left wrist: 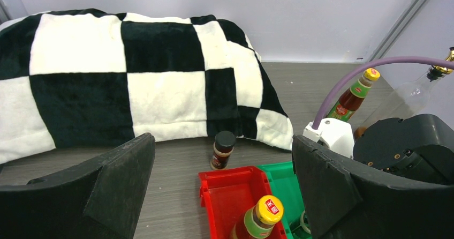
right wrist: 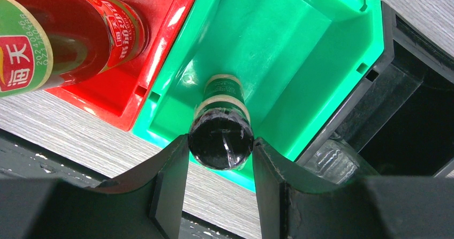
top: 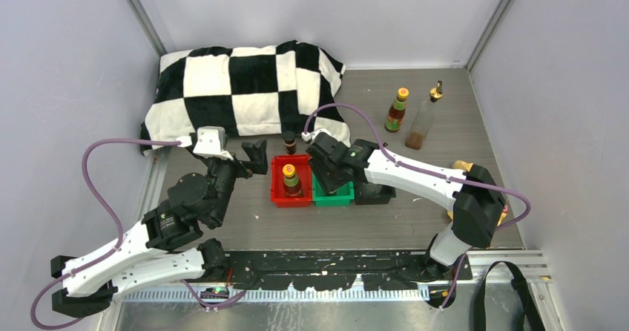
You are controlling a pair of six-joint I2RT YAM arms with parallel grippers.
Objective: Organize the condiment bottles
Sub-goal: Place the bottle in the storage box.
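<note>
My right gripper [right wrist: 220, 146] is shut on the black cap of a short dark bottle [right wrist: 220, 138] that stands in the green tray [right wrist: 300, 46]; in the top view this gripper [top: 327, 171] covers that tray [top: 333, 196]. A reddish-brown bottle with a yellow cap [top: 290, 178] stands in the red tray [top: 277, 194]. A second short dark bottle [top: 288, 142] stands on the table just behind the red tray. My left gripper [top: 253, 160] is open and empty, left of the red tray, facing that bottle [left wrist: 222, 149]. Another reddish-brown bottle [top: 397, 110] and a clear glass bottle [top: 424, 117] stand at the back right.
A black tray [top: 377, 195] sits right of the green one; clear glass [right wrist: 336, 162] shows at its edge. A black-and-white checkered cloth [top: 237, 86] lies bunched at the back left. Grey walls close in the table on three sides.
</note>
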